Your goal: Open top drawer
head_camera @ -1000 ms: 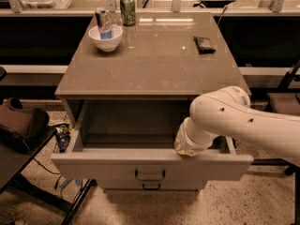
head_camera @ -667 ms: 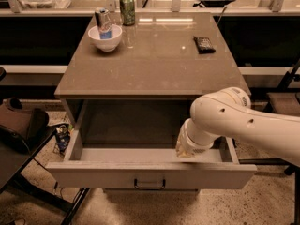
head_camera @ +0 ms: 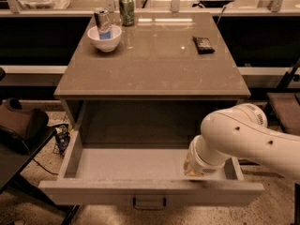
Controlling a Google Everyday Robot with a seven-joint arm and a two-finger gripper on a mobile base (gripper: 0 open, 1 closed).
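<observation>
Ok, top drawer (head_camera: 136, 165) is out, standing well fwd of the cabinet under the tabletop (head_camera: 154, 69), pale grey inside showing, nothing visible lying on its floor. Front panel faces the cam along the bottom of the view, w/ the small dark wire handle (head_camera: 149, 203) at its centre, just under the top edge. White arm (head_camera: 248, 137) comes in from the right, big rounded link over the drawer's right side, wrist dipping down inside. Gripper (head_camera: 193, 167) sits at the drawer's front right corner, tucked behind the front panel and close to the right wall. Whether it's gripping anything or not: can't tell, that end is hidden by the wrist and the panel. It's well apart from the handle, which is untouched on the outside. Up on the tabletop: white bowl (head_camera: 104, 37) near the back left corner w/ a silver can (head_camera: 102, 20) standing in it, leaning a bit. Green can (head_camera: 126, 9) upright just behind and to the right of the bowl. Dark flat packet (head_camera: 203, 44) lies toward the back right, well apart from the cans. Speckled floor (head_camera: 42, 172) shows to the left, below the drawer.
</observation>
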